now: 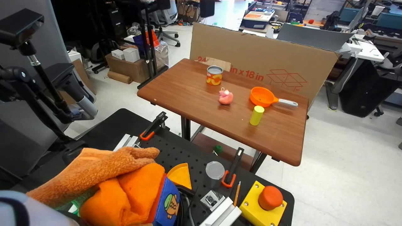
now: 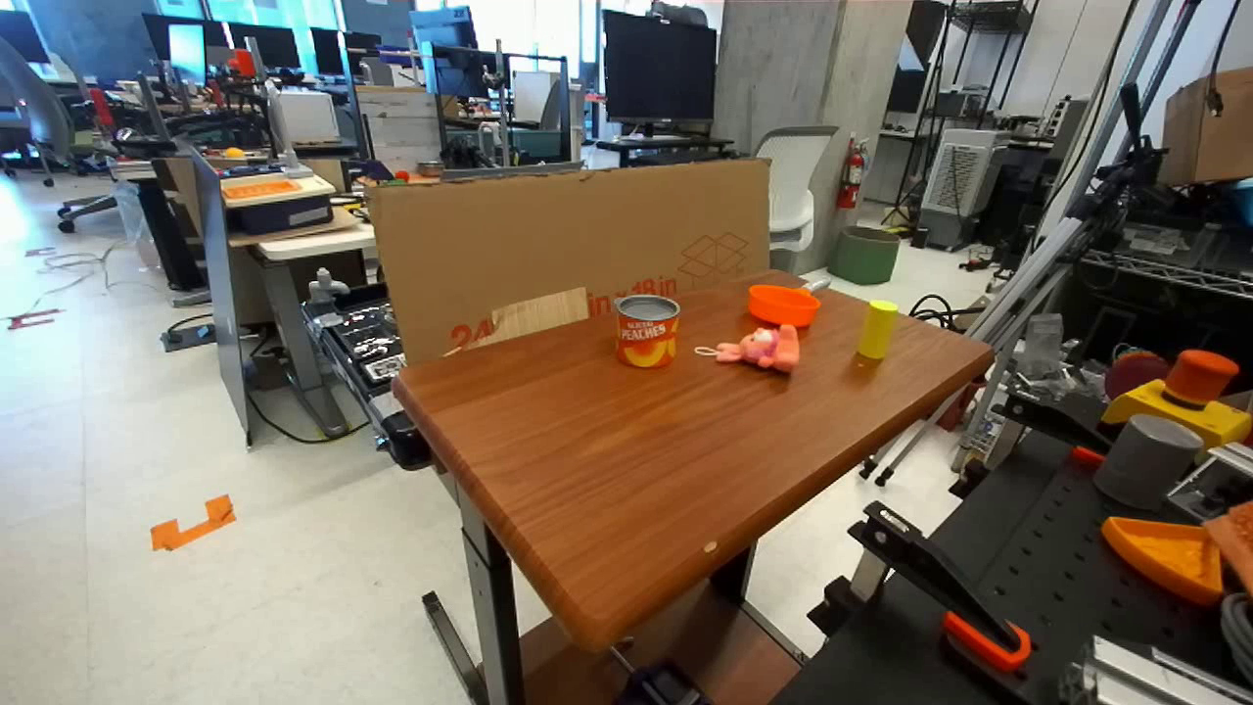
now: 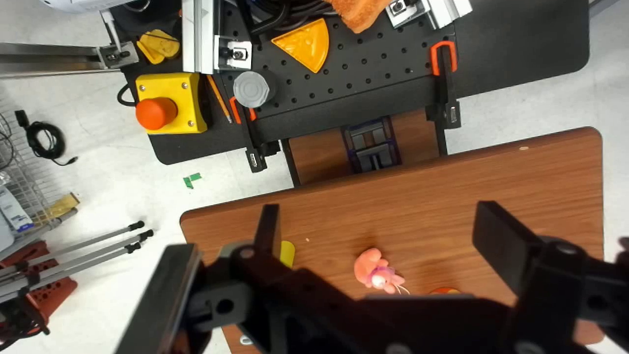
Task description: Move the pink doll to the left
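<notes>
The pink doll (image 1: pixel 226 96) is a small plush figure lying on the brown table. It also shows in an exterior view (image 2: pixel 764 349), with its white loop pointing toward the peach can. In the wrist view the doll (image 3: pixel 376 269) appears between the two fingers, well below them on the table. My gripper (image 3: pixel 379 205) is wide open and empty, high above the table. The gripper does not show in either exterior view.
The peach can (image 1: pixel 214 75) stands beside the doll. An orange pan (image 1: pixel 263 96) and a yellow cylinder (image 1: pixel 257 115) are on its other side. A cardboard panel (image 2: pixel 568 230) borders the table (image 2: pixel 587 441). A black pegboard bench (image 3: pixel 373 64) with clamps and an emergency button (image 3: pixel 156 113) is nearby.
</notes>
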{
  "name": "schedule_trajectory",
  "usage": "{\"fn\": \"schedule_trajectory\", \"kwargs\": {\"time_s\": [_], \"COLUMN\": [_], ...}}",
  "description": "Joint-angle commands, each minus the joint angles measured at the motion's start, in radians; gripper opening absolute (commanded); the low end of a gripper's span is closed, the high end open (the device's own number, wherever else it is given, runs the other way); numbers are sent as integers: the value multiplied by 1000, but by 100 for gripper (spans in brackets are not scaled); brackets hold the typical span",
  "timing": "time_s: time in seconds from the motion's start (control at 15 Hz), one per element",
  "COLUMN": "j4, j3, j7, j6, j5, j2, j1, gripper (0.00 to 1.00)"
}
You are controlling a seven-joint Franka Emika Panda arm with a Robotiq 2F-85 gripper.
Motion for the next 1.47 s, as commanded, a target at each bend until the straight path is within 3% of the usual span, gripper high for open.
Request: {"fn": "schedule_trajectory", "kwargs": {"time_s": [0.0, 0.33, 0.73, 1.07, 1.2, 1.4], "j4": [2, 30, 300, 528, 611, 645], "j3": [2, 6, 16, -5, -16, -40], "j7": [-2, 6, 74, 142, 170, 197], "j6": [-2, -27, -66, -23, 6, 169], "j5": [1, 7, 36, 34, 25, 4], "j2": [0, 34, 365, 677, 804, 939], "j1": [-2, -3, -15, -3, 6, 22], "gripper": [100, 100, 100, 100, 100, 100]}}
